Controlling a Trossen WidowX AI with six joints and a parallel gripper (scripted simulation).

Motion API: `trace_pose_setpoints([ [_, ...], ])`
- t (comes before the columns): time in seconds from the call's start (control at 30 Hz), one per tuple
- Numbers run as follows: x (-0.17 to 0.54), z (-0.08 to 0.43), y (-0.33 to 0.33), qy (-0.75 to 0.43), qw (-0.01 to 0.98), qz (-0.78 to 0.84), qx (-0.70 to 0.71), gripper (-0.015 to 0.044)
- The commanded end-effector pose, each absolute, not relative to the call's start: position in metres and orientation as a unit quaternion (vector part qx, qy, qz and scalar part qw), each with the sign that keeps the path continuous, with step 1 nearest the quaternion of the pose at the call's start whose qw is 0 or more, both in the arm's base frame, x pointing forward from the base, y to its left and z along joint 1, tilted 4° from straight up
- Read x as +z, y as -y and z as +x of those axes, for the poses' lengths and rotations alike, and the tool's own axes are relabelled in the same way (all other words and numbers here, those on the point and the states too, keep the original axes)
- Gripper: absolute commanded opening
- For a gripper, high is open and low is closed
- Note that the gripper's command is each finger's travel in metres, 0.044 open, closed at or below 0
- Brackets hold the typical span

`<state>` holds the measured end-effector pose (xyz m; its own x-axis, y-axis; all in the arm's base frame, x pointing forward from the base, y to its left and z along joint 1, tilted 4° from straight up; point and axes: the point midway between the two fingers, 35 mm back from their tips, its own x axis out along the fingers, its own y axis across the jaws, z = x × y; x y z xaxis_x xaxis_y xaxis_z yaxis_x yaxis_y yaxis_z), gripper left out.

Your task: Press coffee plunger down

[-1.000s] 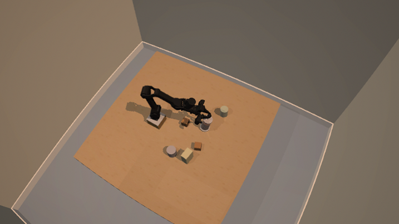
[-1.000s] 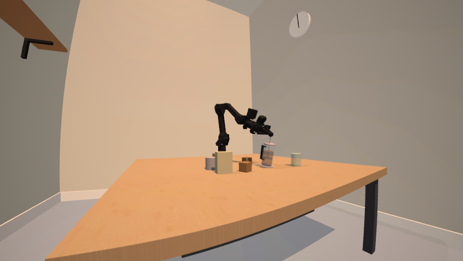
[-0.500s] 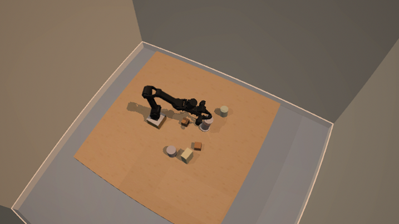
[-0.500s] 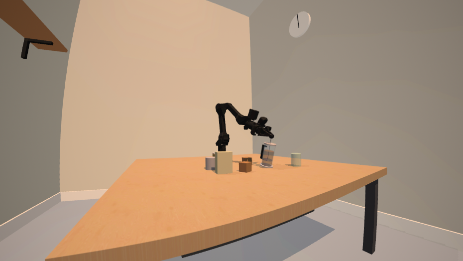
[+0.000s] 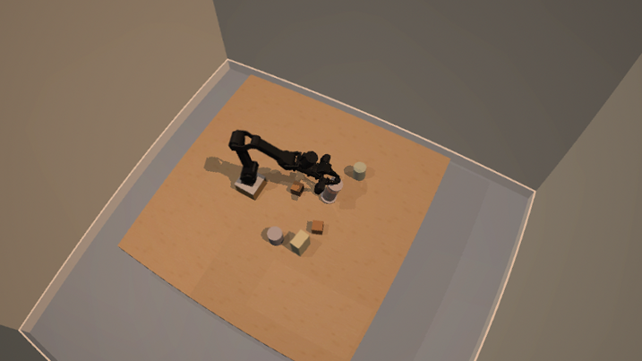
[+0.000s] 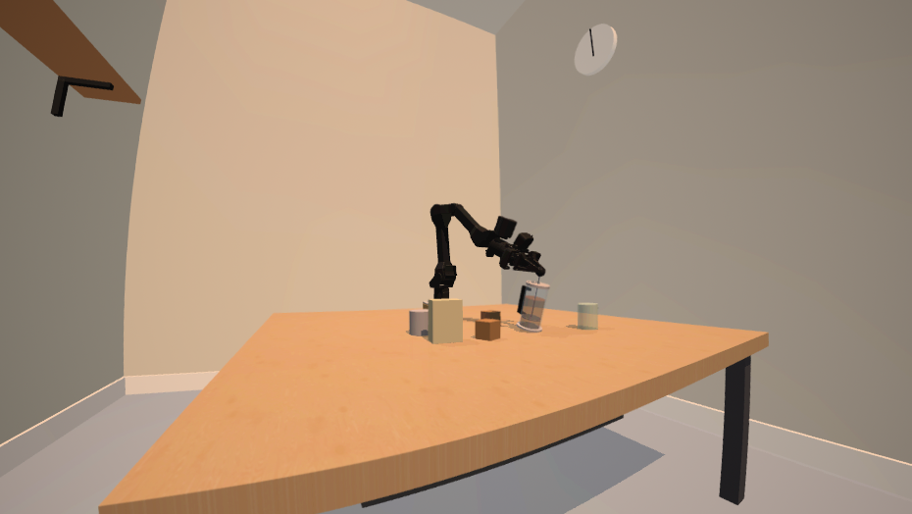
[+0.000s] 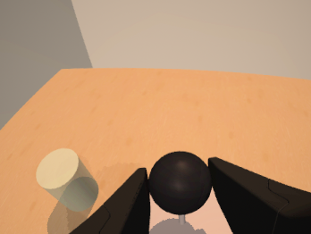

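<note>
A wooden table [image 6: 395, 389] with a curved front edge and a dark leg stands on a grey floor [image 5: 124, 355], in a room corner with beige and grey walls. A round wall clock [image 6: 594, 48] hangs high up, and a brown shelf [image 6: 64, 51] juts from the upper left. On the table, the black arm's gripper [image 7: 178, 199] is clamped on the round black plunger knob [image 7: 180, 182], one dark finger [image 7: 127, 217] on each side. The glass coffee press [image 6: 532, 307] stands tilted beneath it, near the middle of the table. A pale green cylinder [image 6: 587, 315] stands near it; a beige block [image 6: 445, 320], two brown cubes [image 6: 487, 328] and a grey cylinder [image 6: 418, 322] stand further off.
</note>
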<state>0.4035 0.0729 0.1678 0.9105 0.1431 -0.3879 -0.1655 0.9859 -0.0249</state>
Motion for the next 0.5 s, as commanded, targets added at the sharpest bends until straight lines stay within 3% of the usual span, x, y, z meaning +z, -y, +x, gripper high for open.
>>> trace_pose_setpoints([
  [0.0, 0.1573, 0.4033, -0.0726, -0.212, 0.973, -0.033, 0.080, 0.0122],
  [0.47, 0.1582, 0.4062, -0.0731, -0.212, 0.973, -0.033, 0.080, 0.0122],
])
